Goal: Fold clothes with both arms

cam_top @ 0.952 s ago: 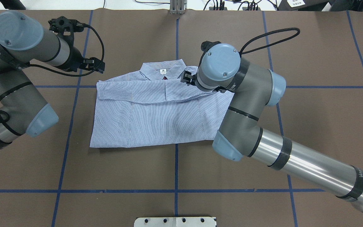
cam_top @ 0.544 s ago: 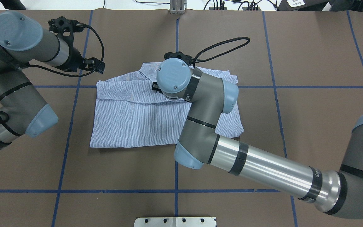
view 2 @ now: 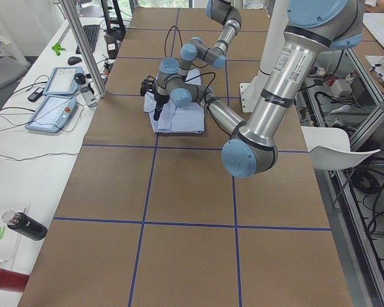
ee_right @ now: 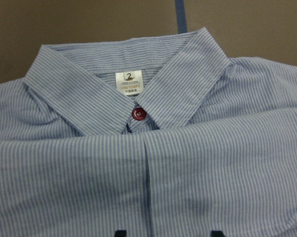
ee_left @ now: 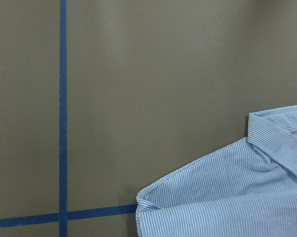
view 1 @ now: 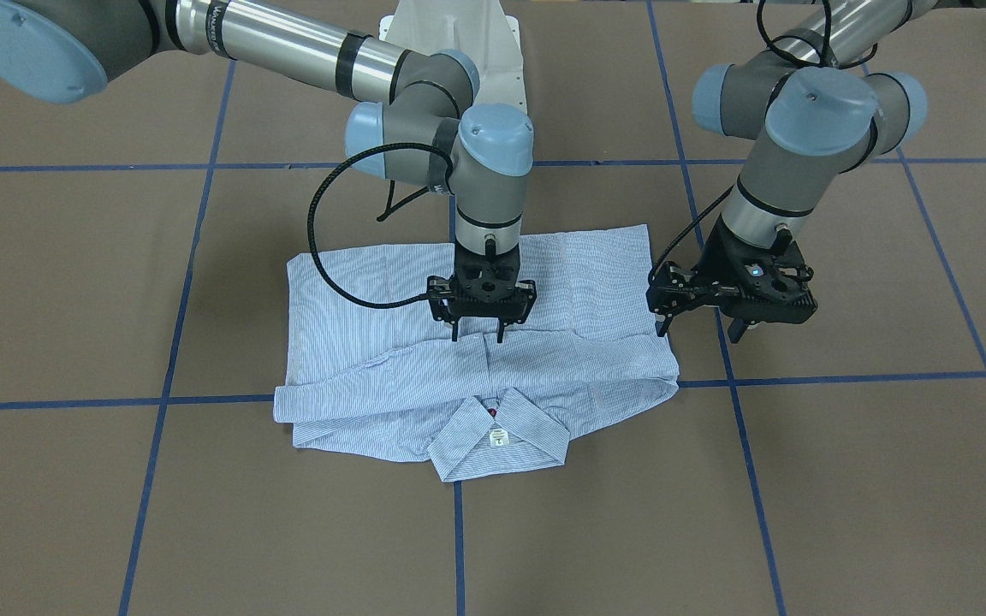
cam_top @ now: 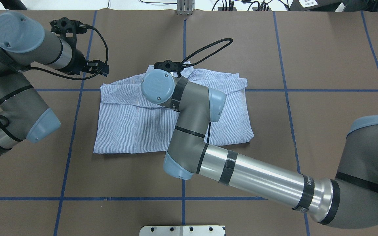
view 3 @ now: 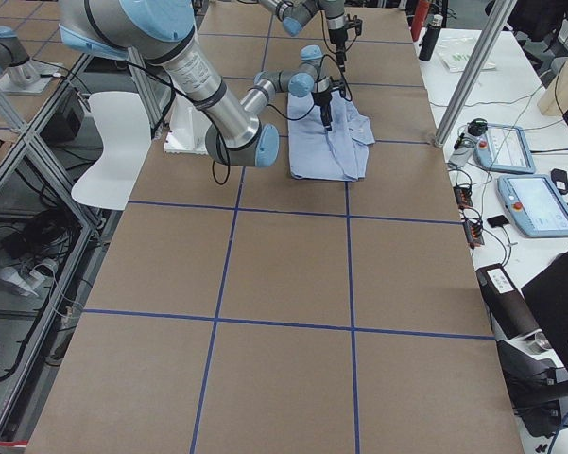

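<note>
**Fig. Striped shirt partly folded, with both grippers open above it.**
The right gripper (view 1: 478,332) hangs with its jaws moderately apart and holds nothing. Its tips are just over the placket, near the collar (view 1: 500,441). The left gripper (view 1: 700,329) is spread wide, also empty, just beside the shirt's left shoulder corner. The shirt (cam_top: 126,124) lies flat at the middle of the table (view 1: 116,513), with a fold laid across its chest and its collar on the far side from the robot. The thin woven cloth is probably light and limp, and apt to sag and slide on itself. It is best pinched through all layers at a folded edge or shoulder corner; the collar is likely stiffer.
</note>
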Tool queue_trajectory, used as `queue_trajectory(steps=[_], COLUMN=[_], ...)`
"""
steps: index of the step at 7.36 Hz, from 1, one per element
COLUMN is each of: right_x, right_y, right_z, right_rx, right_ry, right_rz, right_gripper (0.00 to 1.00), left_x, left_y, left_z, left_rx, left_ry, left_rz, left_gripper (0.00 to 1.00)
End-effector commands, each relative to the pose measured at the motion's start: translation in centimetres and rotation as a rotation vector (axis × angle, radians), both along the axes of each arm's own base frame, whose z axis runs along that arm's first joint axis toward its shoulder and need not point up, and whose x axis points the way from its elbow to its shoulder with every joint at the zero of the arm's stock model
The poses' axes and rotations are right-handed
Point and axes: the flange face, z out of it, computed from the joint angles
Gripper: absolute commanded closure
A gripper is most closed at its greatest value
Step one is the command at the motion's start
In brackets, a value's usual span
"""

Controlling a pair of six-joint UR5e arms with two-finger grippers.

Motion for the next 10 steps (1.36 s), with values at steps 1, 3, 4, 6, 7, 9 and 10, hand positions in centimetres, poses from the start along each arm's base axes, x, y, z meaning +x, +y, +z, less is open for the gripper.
queue_trajectory(steps=[1, 3, 4, 6, 7, 9, 10], right_x=[-0.41, -0.5, -0.78, -0.81, -0.81, -1.0, -1.08], right_y=[0.22, 0.22, 0.47, 0.45, 0.45, 0.36, 0.31], right_z=[-0.65, 0.11, -0.12, -0.58, -0.62, -0.35, -0.4], right_rx=[0.027, 0.036, 0.048, 0.049, 0.045, 0.041, 0.04], right_ry=[0.075, 0.101, 0.106, 0.099, 0.094, 0.098, 0.1], right_rz=[-0.064, -0.079, -0.076, -0.07, -0.063, -0.062, -0.062], right_gripper=[0.63, 0.79, 0.77, 0.68, 0.65, 0.63, 0.64], left_x=[-0.05, -0.04, -0.04, -0.04, -0.04, -0.07, -0.09], left_y=[0.03, 0.05, 0.05, 0.05, 0.05, 0.07, 0.1], left_z=[0.23, 0.23, 0.23, 0.25, 0.23, 0.16, 0.11], left_rx=[-0.001, -0.002, -0.002, -0.003, -0.002, -0.002, -0.002], left_ry=[-0.002, -0.002, -0.002, -0.003, -0.002, 0.0, 0.0], left_rz=[-0.001, 0.0, 0.0, 0.0, 0.0, -0.001, -0.001], left_gripper=[0.0, 0.0, 0.0, 0.0, 0.0, 0.0, 0.0])
